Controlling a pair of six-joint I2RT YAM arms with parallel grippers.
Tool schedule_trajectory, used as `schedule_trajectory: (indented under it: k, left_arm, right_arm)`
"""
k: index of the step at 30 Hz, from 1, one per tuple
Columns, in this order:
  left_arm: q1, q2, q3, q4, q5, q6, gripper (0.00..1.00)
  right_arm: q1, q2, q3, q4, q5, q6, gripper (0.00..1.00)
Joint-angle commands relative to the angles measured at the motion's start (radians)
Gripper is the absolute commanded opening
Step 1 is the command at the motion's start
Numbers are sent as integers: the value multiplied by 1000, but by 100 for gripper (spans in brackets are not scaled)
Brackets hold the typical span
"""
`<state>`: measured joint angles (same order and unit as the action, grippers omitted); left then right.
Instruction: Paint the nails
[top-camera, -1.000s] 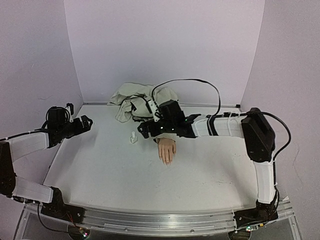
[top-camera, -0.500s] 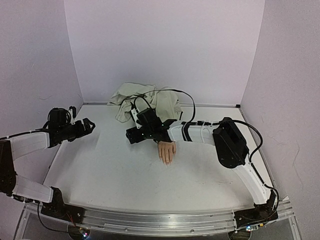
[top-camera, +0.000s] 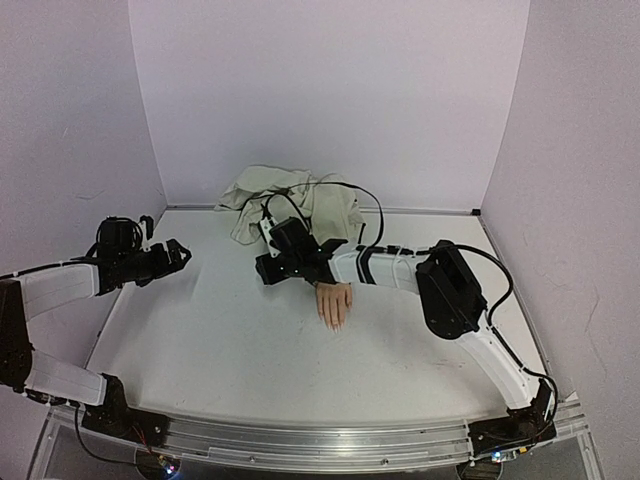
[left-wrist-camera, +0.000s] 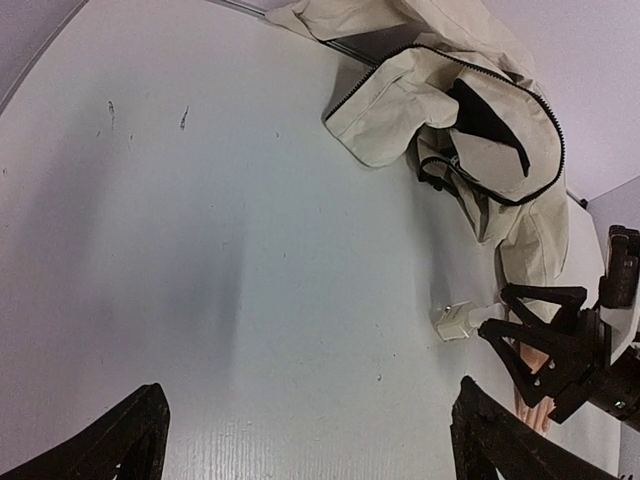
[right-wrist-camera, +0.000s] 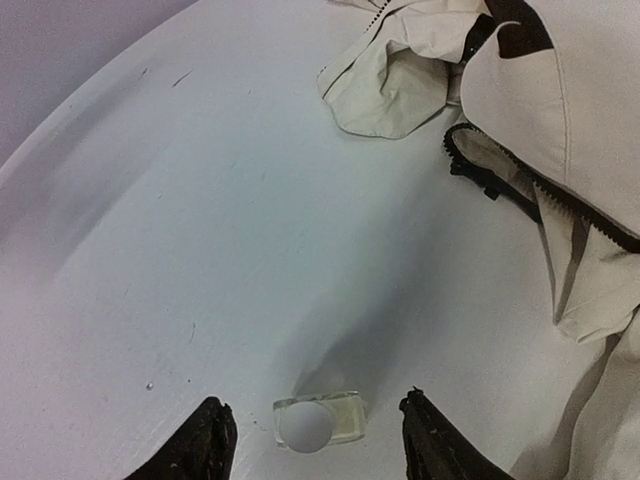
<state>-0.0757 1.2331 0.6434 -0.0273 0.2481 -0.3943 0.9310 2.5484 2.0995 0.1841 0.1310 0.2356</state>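
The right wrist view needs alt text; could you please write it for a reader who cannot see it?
A small white-capped clear square bottle sits on the white table between the open black fingers of the right gripper, neither touching it. A crumpled beige fabric jacket with a black zip fills the upper right.
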Motion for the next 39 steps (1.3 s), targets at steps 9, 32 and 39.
schedule_trajectory:
  k: [9,32,39]
  left_arm:
    - [-3,-18,58,-33,-36,-56,99]
    - [-218,35,117,20,-3,129,99]
    - [-378,25,-38,450,117,322,98]
  right_arm:
    - [2,58,113,-6,23,3,41]
    - [-38,-356,-232,28,-121,85,0]
    - [-119,-512,-397,40,-383,166,0]
